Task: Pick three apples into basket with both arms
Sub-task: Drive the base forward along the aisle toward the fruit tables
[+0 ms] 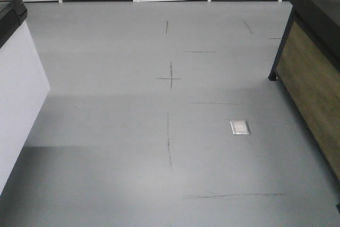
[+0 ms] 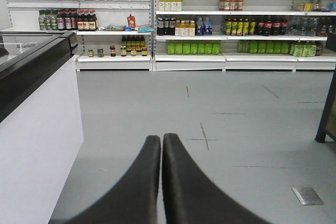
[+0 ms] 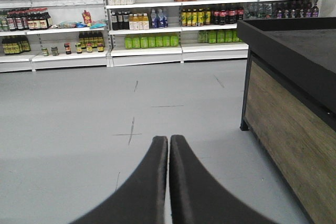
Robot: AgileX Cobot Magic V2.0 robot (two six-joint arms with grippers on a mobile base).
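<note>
Apples and the basket fall outside all three of my views, so I cannot tell where they are. My left pincer point(image 2: 161, 139), at the lower centre of its wrist view, has its fingers pressed together on nothing. My right pincer point(image 3: 168, 139) is the same. Grey floor point(image 1: 106, 131) fills the frames, with stocked shelves point(image 2: 226, 19) along the top.

Pale grey floor point(image 1: 106, 131) crossed by thin dark lines and crosses, silver floor plate point(image 1: 240, 127), white cabinet point(image 1: 16, 89) with black top, stand point(image 1: 311, 83) with brown wood-grain side and black frame, white shelves point(image 2: 226, 65), bright green bottles point(image 2: 193, 48), matte black left gripper point(image 2: 161, 139), matte black right gripper point(image 3: 168, 140).
</note>
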